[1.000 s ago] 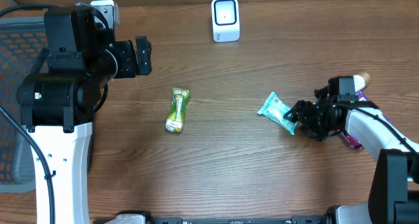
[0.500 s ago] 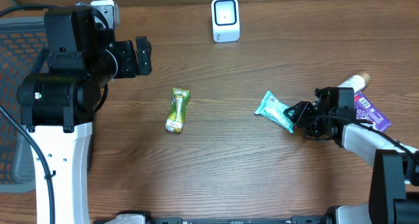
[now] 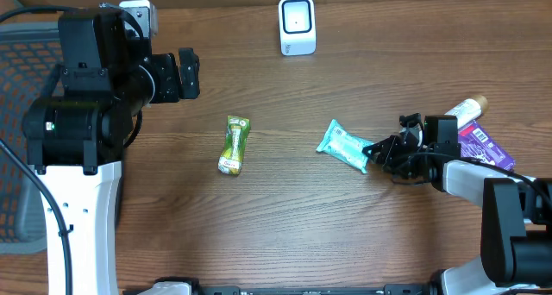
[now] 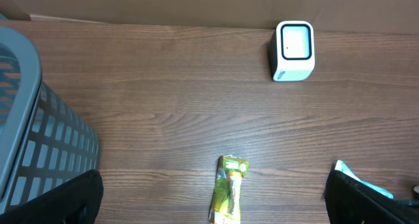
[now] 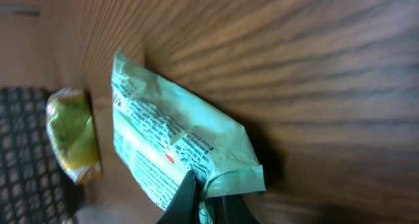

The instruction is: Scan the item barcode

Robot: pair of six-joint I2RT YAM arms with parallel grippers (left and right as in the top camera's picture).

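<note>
Grasp step: right tool (image 3: 376, 148) clenched on packet (image 3: 343, 146) edge; next move should lift it toward the scanner (image 3: 297, 25), well beyond the tool.

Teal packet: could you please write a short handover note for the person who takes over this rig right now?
Right gripper: shut on one end of the teal packet, which lies on the table, right of centre.
Left gripper: open, holds nothing, hovers over the table's left side.
Scanner: upright at the far edge, centre.
Green packet: mid-table, untouched.
Done: teal packet gripped.
Left: lift it, carry it to the scanner and show its barcode; the packet is not yet near the scanner.
</note>
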